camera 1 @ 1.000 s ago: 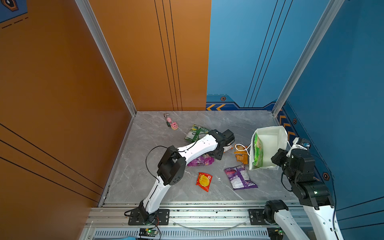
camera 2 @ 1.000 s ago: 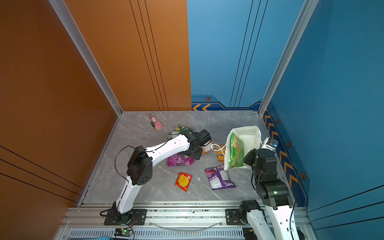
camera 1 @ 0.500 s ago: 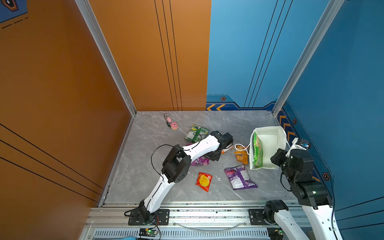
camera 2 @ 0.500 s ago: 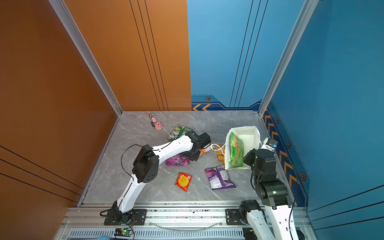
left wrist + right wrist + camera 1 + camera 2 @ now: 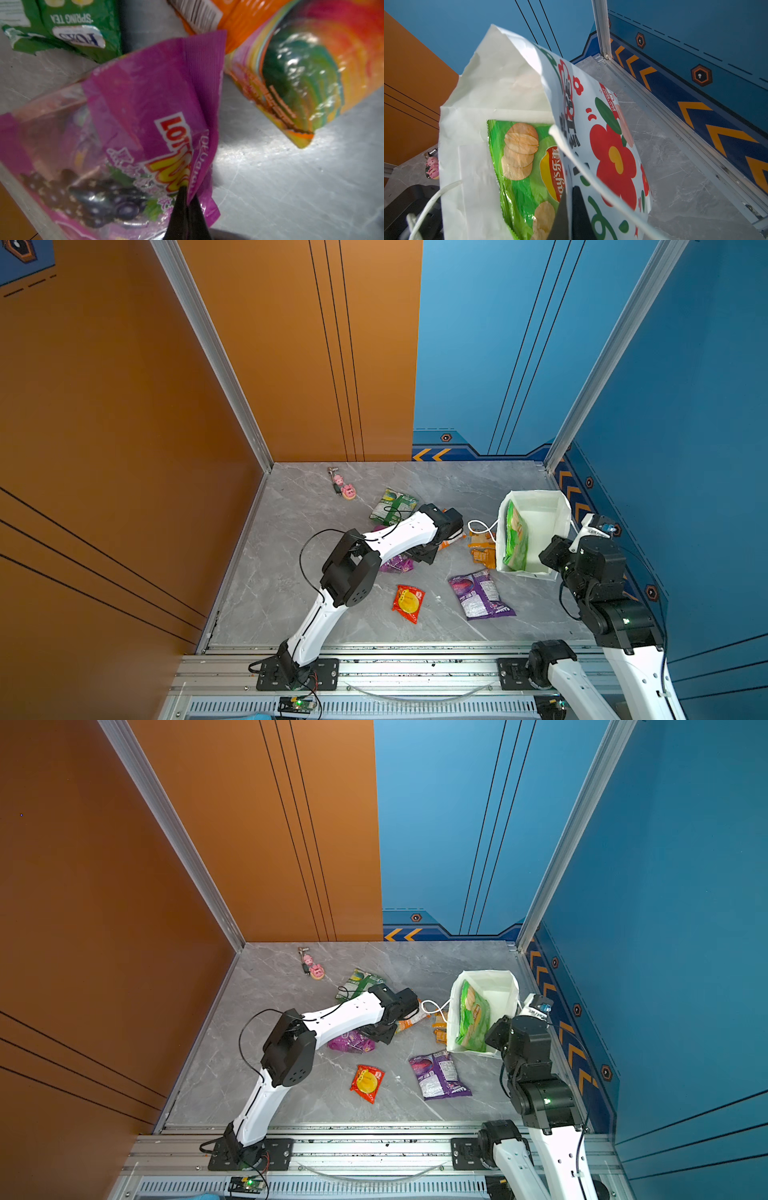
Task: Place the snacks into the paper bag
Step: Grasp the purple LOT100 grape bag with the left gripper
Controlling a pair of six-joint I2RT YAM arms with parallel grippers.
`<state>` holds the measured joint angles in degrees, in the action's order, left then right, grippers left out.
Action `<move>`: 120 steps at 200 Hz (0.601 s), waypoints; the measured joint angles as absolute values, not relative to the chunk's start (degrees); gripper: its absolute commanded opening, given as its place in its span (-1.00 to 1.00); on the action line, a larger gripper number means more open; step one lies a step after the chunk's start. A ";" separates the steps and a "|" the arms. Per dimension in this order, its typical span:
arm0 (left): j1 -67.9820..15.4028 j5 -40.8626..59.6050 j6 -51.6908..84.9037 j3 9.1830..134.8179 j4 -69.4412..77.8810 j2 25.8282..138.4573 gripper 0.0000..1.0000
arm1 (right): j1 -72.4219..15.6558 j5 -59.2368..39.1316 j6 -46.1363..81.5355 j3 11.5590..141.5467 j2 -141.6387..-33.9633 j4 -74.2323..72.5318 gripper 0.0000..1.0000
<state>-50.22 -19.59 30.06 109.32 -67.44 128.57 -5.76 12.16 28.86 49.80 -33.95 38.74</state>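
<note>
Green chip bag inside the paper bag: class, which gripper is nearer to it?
Right. The right gripper pinches the paper bag wall directly beside the green chip bag; the left gripper is farther off, outside the bag, shut on a purple packet.

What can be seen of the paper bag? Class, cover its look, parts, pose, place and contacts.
The paper bag is white creased paper, printed outside with red flowers, green leaves and black lettering. It stands mouth-up on the grey table, on the right of both top views. A white cord handle hangs across its printed side. A green chip bag stands inside. The right gripper is shut on its wall, one finger inside, one outside.
</note>
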 measured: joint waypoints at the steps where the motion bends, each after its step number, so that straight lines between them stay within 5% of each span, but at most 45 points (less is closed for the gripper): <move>1: -50.22 -19.62 30.09 109.06 -67.40 128.38 -1.00 | -5.76 12.12 28.86 49.80 -33.98 38.74 -1.00; 120: -51.51 -25.80 30.94 85.25 -51.13 98.80 -1.00 | -5.61 4.86 29.45 51.20 -40.99 37.34 -1.00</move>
